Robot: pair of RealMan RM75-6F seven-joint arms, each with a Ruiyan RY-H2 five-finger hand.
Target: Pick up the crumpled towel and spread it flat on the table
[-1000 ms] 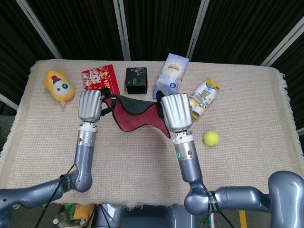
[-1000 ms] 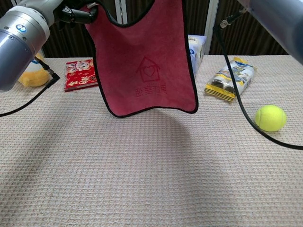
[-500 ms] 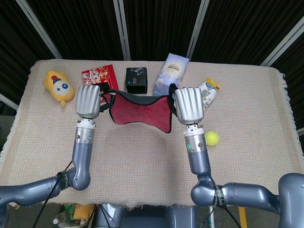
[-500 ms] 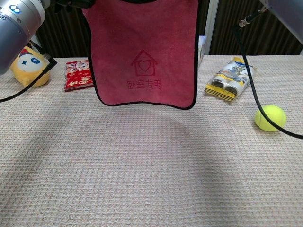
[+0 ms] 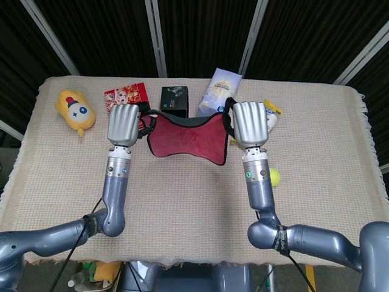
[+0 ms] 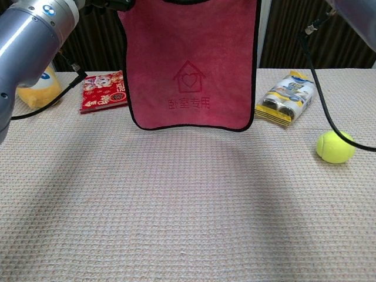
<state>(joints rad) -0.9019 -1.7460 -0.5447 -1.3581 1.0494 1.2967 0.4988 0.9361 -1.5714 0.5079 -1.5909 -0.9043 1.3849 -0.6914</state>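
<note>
The red towel (image 5: 187,140) with black trim hangs stretched between my two hands above the table. My left hand (image 5: 124,125) grips its left top corner and my right hand (image 5: 250,123) grips its right top corner. In the chest view the towel (image 6: 191,70) hangs flat like a curtain, showing a printed house-and-heart mark, and its lower edge stays just above the woven table cover (image 6: 176,211). Both hands lie above that view's top edge; my left forearm (image 6: 29,41) and a bit of my right arm show there.
Along the back lie a yellow plush toy (image 5: 75,111), a red packet (image 5: 127,97), a black box (image 5: 174,103) and a white snack bag (image 5: 220,88). A yellow-white snack pack (image 6: 288,98) and a tennis ball (image 6: 335,146) sit to the right.
My right hand moved right and back, pulling the slack towel wide and flat. Both hands shifted slightly right, carrying the towel with them.
</note>
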